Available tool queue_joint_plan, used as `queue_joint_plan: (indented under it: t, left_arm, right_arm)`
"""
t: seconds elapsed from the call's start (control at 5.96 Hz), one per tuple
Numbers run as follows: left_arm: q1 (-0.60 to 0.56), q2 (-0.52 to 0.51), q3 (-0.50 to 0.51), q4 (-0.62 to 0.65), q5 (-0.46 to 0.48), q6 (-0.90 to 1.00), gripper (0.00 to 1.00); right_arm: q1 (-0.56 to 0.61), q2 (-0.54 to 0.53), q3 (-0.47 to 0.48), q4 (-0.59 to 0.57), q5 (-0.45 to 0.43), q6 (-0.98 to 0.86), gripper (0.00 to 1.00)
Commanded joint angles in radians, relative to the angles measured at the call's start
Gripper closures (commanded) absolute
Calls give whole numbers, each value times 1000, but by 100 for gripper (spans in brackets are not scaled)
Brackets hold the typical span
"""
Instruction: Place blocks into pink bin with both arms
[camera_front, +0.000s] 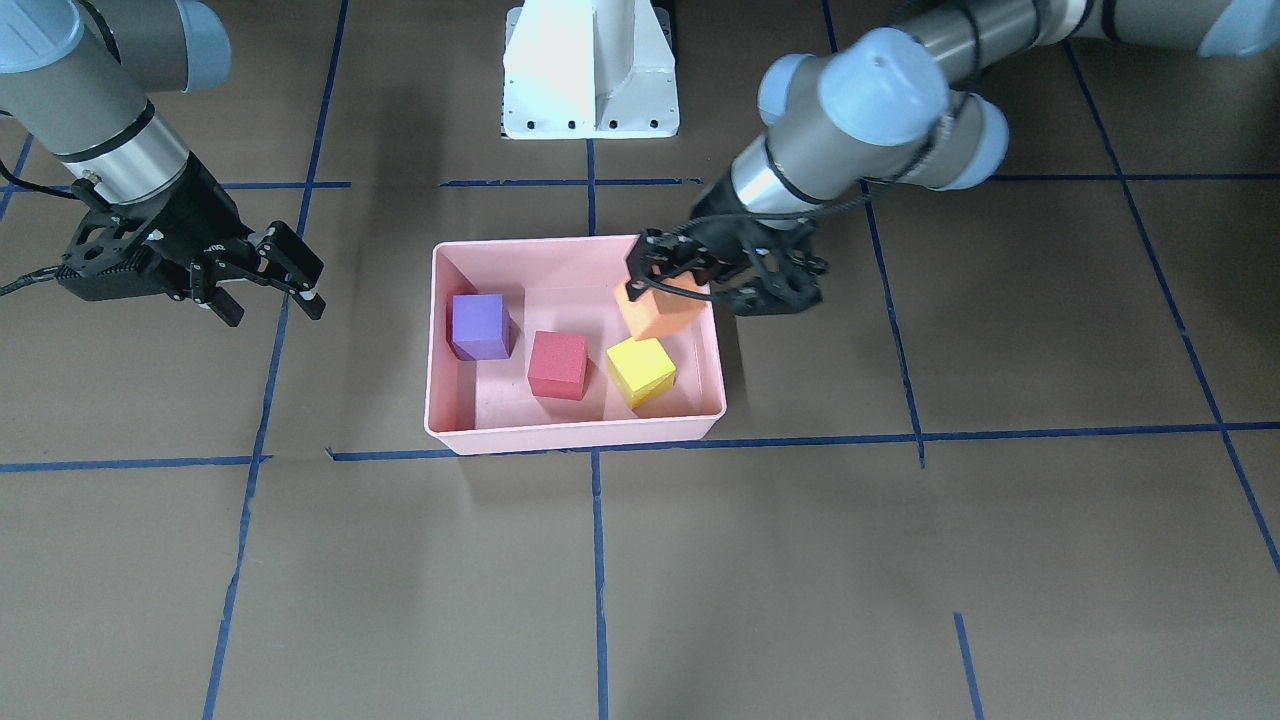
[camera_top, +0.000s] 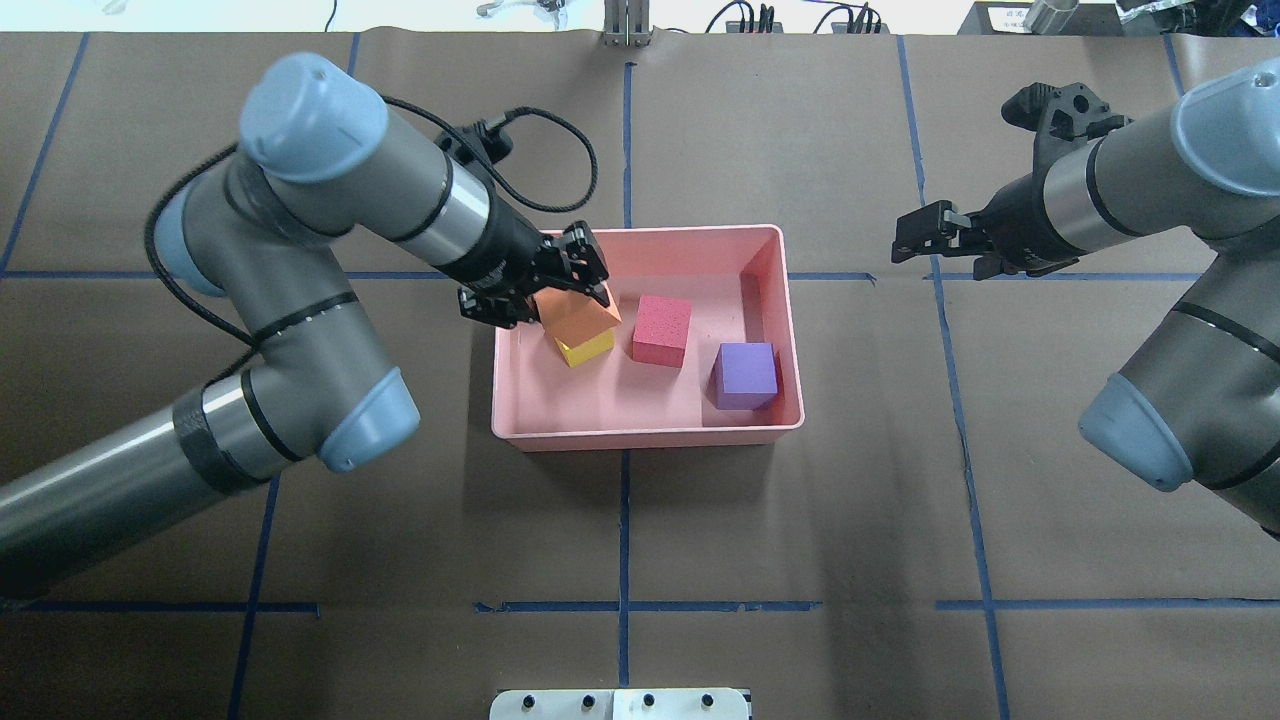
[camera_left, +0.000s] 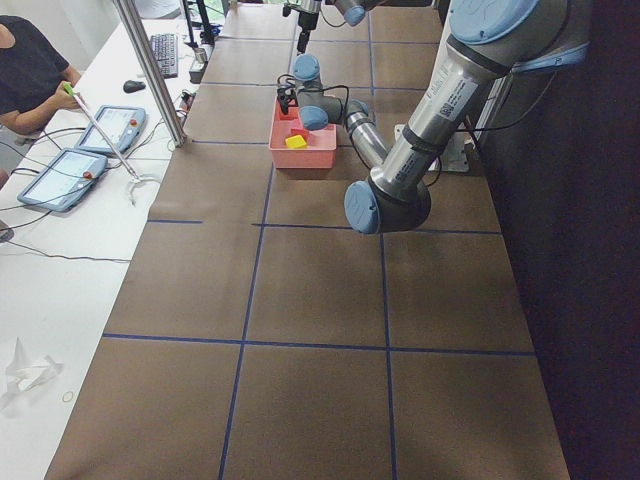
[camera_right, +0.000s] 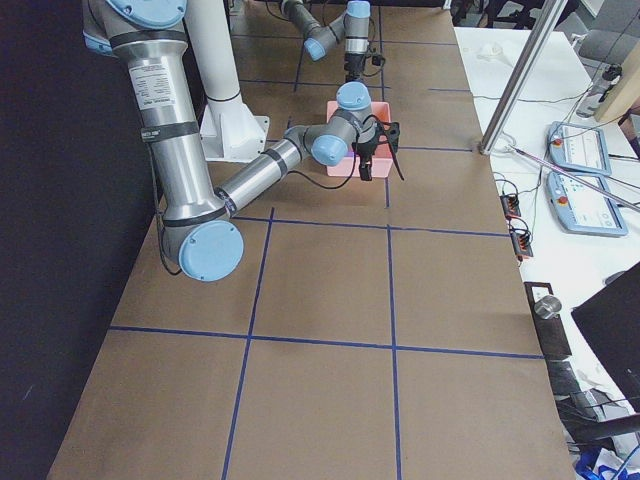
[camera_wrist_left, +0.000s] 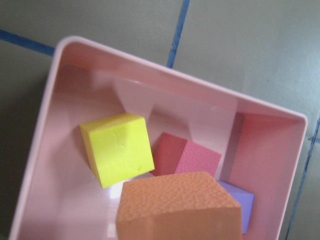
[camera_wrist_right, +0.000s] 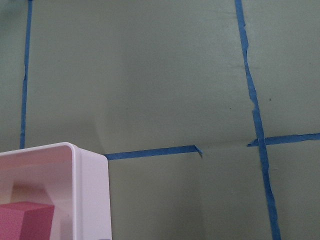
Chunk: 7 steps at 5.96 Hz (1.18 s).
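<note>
We see our left gripper clamped on the orange block over a corner of the pink bin. From overhead, that block hides most of the yellow block. The front view shows yellow whole, with the red block and purple block on the bin floor. The left wrist view cuts orange off at its bottom edge. Our right gripper hangs spread and empty, well apart from the bin
</note>
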Motion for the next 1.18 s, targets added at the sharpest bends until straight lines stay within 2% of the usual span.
queue_joint_plan:
  t: [0.0,0.17,0.34,0.5,0.67,1.01]
  left_arm:
    - [24,7,-22,1,33,-1,0]
    - [13,11,-47,4,33,-1,0]
    - [-55,24,-64,4,30,2,0]
    - [-138,81,-88,1,24,12,0]
    - [-210,172,-152,8,21,179,0]
    - [-313,350,-160,13,-15,493,0]
  right_arm:
    - [1,-1,0,0,-9,-1,0]
    - [2,-1,-1,0,-8,-1,0]
    - [10,-21,0,-2,-3,-2,0]
    - [60,-70,-3,-5,9,-51,0]
    - [108,-140,-2,-5,12,-186,0]
    - [244,-257,-18,-15,93,-428,0]
